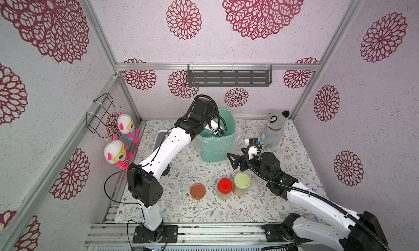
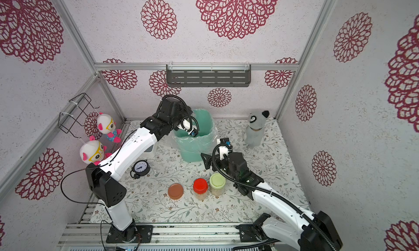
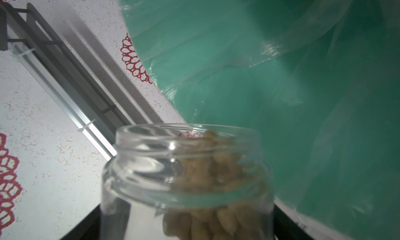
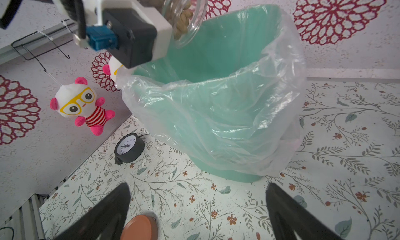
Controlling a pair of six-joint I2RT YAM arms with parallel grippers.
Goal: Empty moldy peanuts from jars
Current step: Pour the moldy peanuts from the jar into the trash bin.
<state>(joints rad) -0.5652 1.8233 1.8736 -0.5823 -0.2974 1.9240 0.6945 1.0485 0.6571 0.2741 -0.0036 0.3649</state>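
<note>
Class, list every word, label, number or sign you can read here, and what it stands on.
Nothing reads clearly.
Alarm clock dial: numerals there, but too small and blurred to read.
Red-lidded jar, green-lidded jar, mint-green bin: no labels visible.

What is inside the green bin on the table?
A clear plastic bag lines the bin. An open jar of peanuts, held by the left gripper, tilts over its opening. The bottom is hidden by the bin's wall and the left arm.

A jar (image 4: pixel 188 11) tilts over the bin (image 1: pixel 213 150), capped jars (image 1: pixel 225 186) before it.
</note>
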